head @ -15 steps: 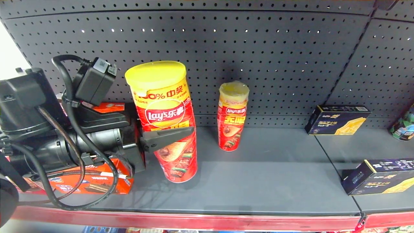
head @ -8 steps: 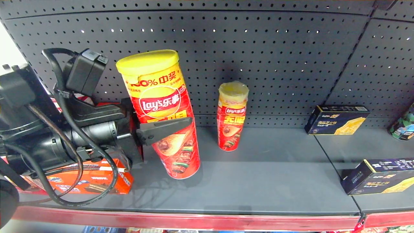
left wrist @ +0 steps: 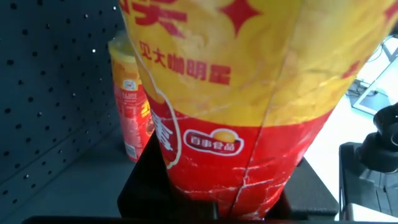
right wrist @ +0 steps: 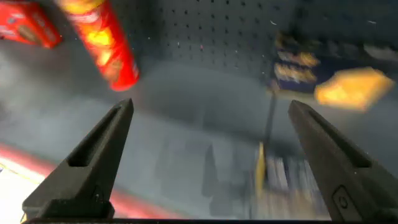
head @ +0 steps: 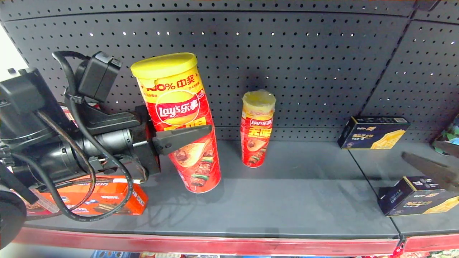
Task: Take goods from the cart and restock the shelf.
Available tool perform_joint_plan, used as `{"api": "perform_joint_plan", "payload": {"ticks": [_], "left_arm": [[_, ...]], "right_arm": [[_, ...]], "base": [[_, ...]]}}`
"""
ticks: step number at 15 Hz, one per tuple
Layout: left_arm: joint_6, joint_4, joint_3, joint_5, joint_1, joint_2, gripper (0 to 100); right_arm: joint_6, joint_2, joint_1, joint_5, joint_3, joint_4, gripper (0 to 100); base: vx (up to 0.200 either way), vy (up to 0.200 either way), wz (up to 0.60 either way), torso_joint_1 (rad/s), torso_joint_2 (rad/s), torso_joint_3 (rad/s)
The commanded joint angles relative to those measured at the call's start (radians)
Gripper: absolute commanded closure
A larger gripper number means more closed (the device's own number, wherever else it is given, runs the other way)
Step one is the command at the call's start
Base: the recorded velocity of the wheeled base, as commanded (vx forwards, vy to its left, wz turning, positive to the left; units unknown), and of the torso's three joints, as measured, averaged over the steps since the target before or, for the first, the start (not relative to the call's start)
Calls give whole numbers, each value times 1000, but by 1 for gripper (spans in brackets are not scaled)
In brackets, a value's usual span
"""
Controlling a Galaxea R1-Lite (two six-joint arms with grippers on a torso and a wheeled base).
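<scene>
A: How will the chip can (head: 179, 122) handle?
B: Light, I'd guess, thin-walled – easily crushed (slick wrapper too). The left gripper (head: 195, 133) is clamped round its middle; it hangs tilted over the shelf (head: 287, 204), left of the second can (head: 257, 129).
A: Anything in the way?
B: Orange box (head: 104, 199) beside it – and the right gripper (right wrist: 210, 104), jaws apart, near the dark box (head: 412, 196).

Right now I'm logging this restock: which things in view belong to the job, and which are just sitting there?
Job:
large chip can, clamped in the left gripper
shelf board
right gripper, fingers open

Sitting about:
small chip can
orange box
rear dark box
front dark box
</scene>
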Motion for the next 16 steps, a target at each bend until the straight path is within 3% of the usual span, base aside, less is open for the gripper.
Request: {"api": "perform_joint_plan", "payload": {"ticks": [1,3,6,7,10,12,16], "left_arm": [[-1,0,1,-1,9,8,100],[-1,-2,1,-1,10,10,100],[-1,-2,-5,-1,9,14,100],[-1,-3,-7,-1,9,23,100],[-1,-5,-10,-3,9,31,100],[-1,-5,-11,-1,10,33,100],[-1,-5,-11,-3,15,31,100]], "right_arm": [[-59,465,13,103,-168,-270,0],[-135,583,28,271,-303,-269,0],[-138,637,108,428,-372,-246,0],[-142,666,110,561,-381,-267,0],[-167,761,119,646,-455,-316,0],[-167,807,119,776,-504,-330,0],[-167,895,136,785,-582,-330,0]], "base": [[0,0,0,0,0,0],[0,0,0,0,0,0],[0,0,0,0,0,0],[0,0,0,0,0,0],[0,0,0,0,0,0],[0,0,0,0,0,0],[0,0,0,0,0,0]]}}
